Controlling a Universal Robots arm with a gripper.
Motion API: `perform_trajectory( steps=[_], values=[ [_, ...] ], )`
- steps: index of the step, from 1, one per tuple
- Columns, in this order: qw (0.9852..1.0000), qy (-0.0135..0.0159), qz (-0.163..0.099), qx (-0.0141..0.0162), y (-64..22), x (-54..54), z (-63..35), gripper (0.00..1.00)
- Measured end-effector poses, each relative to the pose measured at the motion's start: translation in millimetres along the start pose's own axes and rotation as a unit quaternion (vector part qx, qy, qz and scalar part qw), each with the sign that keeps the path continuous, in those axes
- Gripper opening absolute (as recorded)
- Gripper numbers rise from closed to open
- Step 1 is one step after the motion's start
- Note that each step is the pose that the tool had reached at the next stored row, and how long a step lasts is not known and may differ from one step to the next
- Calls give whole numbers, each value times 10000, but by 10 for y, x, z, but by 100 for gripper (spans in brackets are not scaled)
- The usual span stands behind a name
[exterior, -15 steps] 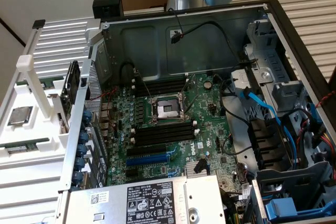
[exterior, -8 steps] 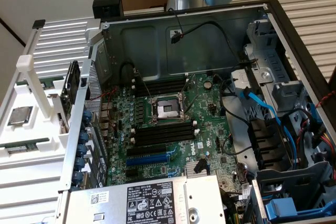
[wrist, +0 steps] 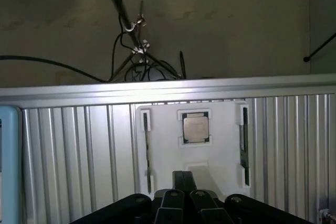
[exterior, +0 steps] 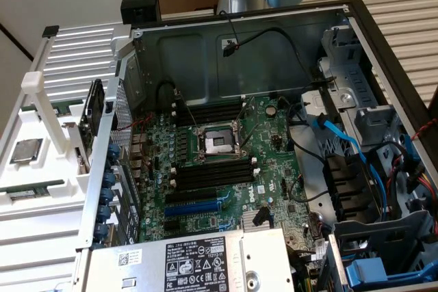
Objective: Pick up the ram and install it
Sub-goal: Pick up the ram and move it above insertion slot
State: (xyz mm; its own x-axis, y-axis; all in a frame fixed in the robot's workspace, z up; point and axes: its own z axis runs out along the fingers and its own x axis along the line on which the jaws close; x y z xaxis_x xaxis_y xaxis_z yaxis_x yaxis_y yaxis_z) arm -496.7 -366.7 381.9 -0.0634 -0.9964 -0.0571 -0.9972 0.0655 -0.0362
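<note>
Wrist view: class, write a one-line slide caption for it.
Empty, shut gripper faces a white holder with a silver processor chip between a ram stick and a second ram stick.

Processor chip (exterior: 25, 150) on the tray (exterior: 56, 165) between two ram sticks (exterior: 29, 191), computer case (exterior: 205, 52) at the exterior view's right.

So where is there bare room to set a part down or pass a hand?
Free: the ribbed grey metal tabletop on both sides of the white plastic parts holder. Crowded: the green motherboard and the blue and black cables inside the open computer case.
</note>
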Motion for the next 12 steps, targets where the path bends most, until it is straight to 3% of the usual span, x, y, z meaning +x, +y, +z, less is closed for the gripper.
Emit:
perform_trajectory(
  steps=[12],
  values=[
    [10000, 0, 1, 0, 15, 17, 238, 10]
  ],
)
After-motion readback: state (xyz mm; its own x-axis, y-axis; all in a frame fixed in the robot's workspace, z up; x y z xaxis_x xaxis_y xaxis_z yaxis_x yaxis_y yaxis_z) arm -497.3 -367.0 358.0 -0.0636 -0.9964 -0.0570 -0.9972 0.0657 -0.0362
